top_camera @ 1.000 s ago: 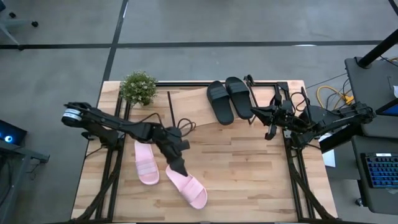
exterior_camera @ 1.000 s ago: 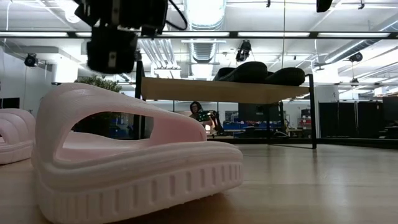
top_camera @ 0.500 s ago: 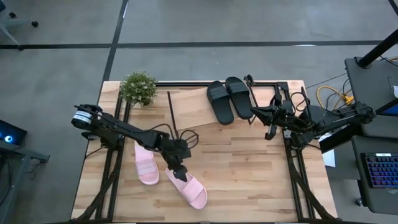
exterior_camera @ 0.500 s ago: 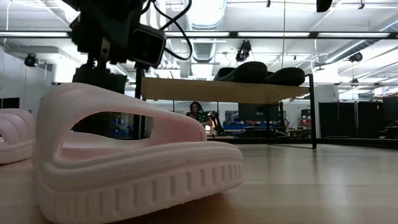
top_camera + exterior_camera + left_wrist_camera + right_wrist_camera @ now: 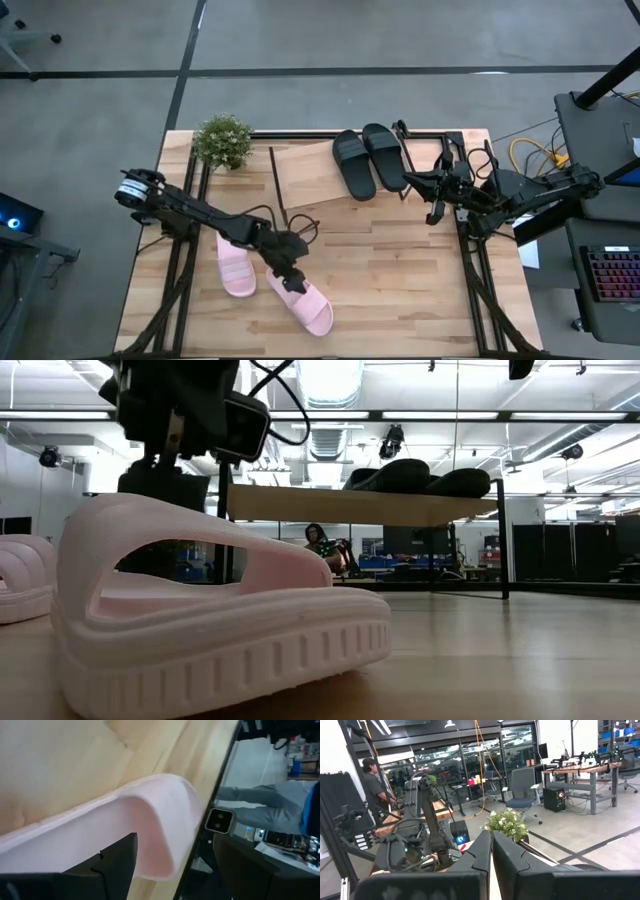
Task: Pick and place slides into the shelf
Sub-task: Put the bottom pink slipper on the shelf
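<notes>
One pale pink slide (image 5: 300,300) lies flat on the table near its front edge, and its partner (image 5: 235,262) lies just to its left. Both black slides (image 5: 368,160) rest sole-down on the right part of the slanted wooden shelf (image 5: 305,165). My left gripper (image 5: 291,281) is open and slants down over the far-left end of the nearer pink slide (image 5: 150,815), with both fingers above the slide, past that end and near the strap. My right gripper (image 5: 408,182) hangs shut and holds nothing, beside the shelf's right end. My left gripper is above the pink slide, near its strap, coming at it from the far left and slanting down. One finger (image 5: 117,862) stands close over the slide's upper face. I cannot tell whether it touches. The slide lies flat on the table.
A small potted plant (image 5: 222,140) stands at the back left corner. The shelf's black rod frame (image 5: 275,180) runs down the board's left side. Bare tabletop (image 5: 400,280) stretches right of the pink slides. A person shows in the room beyond the table.
My left gripper has come down and toward the table's near edge, tipping more steeply, until it stands over the nearer pink slide, near its strap. Most of this happened early in the second. The slides have not moved.
</notes>
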Robot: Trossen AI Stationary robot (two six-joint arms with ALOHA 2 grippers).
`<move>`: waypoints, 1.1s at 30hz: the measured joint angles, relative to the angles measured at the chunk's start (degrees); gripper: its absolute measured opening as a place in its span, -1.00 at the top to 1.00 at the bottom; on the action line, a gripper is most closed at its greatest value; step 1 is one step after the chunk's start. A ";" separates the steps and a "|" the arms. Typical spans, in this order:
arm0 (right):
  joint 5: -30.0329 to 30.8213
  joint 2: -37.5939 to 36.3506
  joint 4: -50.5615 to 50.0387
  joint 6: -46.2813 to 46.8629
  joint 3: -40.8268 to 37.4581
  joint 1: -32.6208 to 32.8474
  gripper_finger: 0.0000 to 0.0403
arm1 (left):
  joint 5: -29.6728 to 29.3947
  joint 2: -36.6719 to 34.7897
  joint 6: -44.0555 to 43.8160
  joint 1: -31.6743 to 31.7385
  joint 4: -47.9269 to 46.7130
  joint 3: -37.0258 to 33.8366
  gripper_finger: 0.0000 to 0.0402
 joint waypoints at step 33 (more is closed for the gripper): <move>1.46 -0.04 -0.10 -0.83 -0.01 0.00 0.96 | -2.62 9.27 -4.94 -3.99 3.17 5.31 -0.23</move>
